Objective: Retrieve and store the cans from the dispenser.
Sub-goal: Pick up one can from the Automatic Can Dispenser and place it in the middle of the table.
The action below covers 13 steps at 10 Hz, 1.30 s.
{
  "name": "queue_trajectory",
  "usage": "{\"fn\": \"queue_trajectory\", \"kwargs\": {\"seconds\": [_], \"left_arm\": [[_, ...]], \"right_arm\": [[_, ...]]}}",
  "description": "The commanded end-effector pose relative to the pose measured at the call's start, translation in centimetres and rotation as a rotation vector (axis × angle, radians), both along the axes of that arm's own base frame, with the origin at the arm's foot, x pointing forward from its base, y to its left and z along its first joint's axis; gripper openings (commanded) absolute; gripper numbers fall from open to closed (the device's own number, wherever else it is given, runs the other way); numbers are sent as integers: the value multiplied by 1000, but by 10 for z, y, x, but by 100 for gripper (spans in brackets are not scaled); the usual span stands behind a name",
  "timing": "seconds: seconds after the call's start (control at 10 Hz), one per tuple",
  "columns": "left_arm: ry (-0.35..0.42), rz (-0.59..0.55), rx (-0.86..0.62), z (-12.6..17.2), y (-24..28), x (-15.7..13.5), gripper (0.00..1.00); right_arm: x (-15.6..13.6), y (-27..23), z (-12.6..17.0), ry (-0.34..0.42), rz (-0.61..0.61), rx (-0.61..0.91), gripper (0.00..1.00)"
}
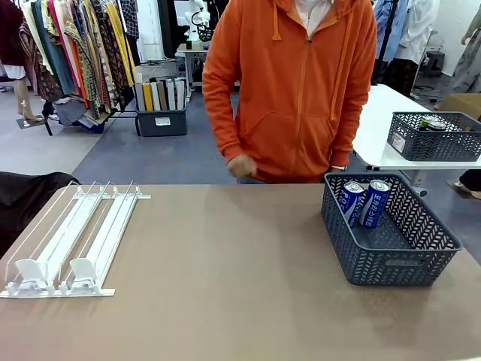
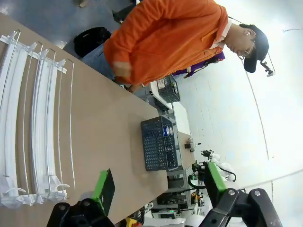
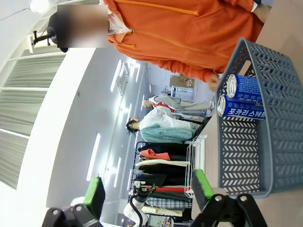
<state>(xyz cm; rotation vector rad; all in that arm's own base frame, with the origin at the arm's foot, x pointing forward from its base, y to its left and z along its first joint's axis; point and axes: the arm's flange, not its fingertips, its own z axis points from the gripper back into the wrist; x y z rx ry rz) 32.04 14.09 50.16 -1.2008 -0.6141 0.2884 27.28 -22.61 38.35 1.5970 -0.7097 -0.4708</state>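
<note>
- Two blue cans point(image 1: 364, 201) with white lettering and silver tops lean side by side against the far wall of a blue-grey woven-pattern basket point(image 1: 391, 263), which sits on the table's right part, near its right edge.
- The dispenser point(image 1: 71, 241), a flat white and clear rack of long parallel rails, lies at the table's left; its front lip is toward the robot's side and two pusher blocks point(image 1: 56, 272) sit just behind that lip. The rails carry no cans.
- Between dispenser and basket the brown table point(image 1: 225, 271) is bare, a broad open stretch running from the near edge to the far edge.
- A person in an orange hooded jacket point(image 1: 293, 83) stands at the far edge, one hand point(image 1: 242, 167) held just above the table's rim.
- In the left wrist view, the left gripper point(image 2: 158, 187) hangs above the table with its green-padded fingers point(image 2: 103, 187) spread wide and nothing between them; the dispenser point(image 2: 28, 118) and the basket point(image 2: 158, 144) lie ahead of it, well apart.
- In the right wrist view, the right gripper point(image 3: 149, 189) likewise has its fingers point(image 3: 202, 185) parted and holds nothing; the basket point(image 3: 251, 156) with the cans point(image 3: 244, 97) lies beyond it.
- A second dark basket point(image 1: 436, 137) rests on a white table behind the person.
</note>
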Motion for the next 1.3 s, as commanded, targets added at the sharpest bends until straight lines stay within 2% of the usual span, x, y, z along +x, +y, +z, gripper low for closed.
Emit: {"fn": "queue_trajectory", "kwargs": {"seconds": [0.0,1.2], "left_arm": [[-24,-1,-13,0,0,2,100],[-24,-1,-13,0,0,2,100]], "right_arm": [[-2,0,5,8,11,9,100],[-2,0,5,8,11,9,100]]}}
